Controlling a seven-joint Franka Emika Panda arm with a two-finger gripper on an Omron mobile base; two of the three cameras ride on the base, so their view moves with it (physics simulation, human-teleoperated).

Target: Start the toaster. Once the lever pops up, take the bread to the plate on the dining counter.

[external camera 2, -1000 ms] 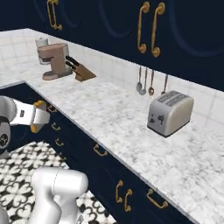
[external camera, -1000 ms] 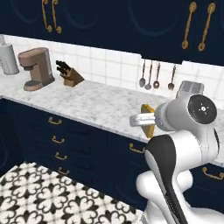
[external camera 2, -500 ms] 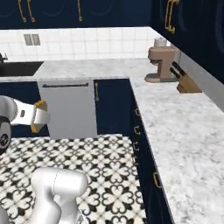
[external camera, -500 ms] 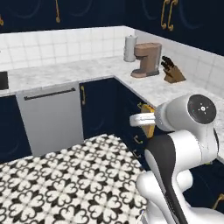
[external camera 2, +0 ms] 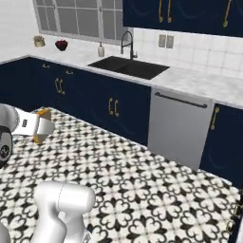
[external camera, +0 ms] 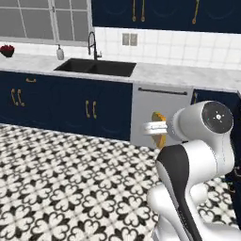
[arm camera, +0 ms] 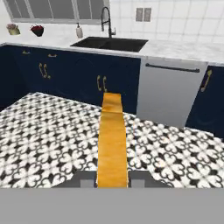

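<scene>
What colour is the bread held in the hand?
Golden-orange, with a darker edge; the bread shows best in the hand view, edge-on between the fingers.

No readable text, labels, brands or numbers on anything in view

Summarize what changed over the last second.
The base turned: the views swung from the toaster and coffee-machine worktop to the black sink and grey dishwasher. That is camera motion, not moving objects. The claw stays shut on the thin golden-orange bread slice, carried over the patterned floor.
</scene>
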